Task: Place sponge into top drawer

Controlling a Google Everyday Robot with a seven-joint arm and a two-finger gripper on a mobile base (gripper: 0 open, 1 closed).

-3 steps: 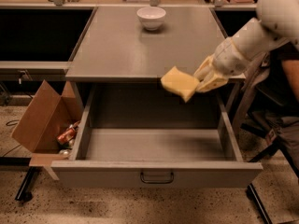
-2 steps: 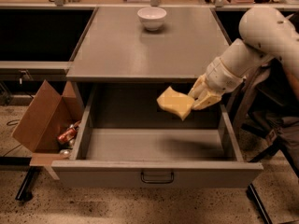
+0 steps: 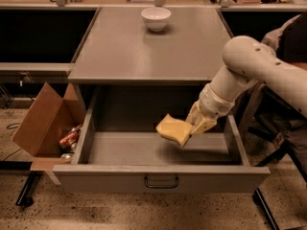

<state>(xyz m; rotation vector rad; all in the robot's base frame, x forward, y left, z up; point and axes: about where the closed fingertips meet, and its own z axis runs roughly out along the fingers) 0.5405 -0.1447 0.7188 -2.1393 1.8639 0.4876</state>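
Observation:
The top drawer stands pulled wide open under the grey table, its dark handle at the front centre. My gripper reaches in from the right on the white arm and is shut on the pale yellow sponge. The sponge hangs tilted inside the drawer's opening, a little above the drawer floor, right of centre.
A white bowl stands at the back of the grey tabletop. A brown cardboard box with cans sits on the floor left of the drawer. A chair and dark legs are at the right.
My gripper has carried the sponge from the table's front edge downward and leftward into the open drawer.

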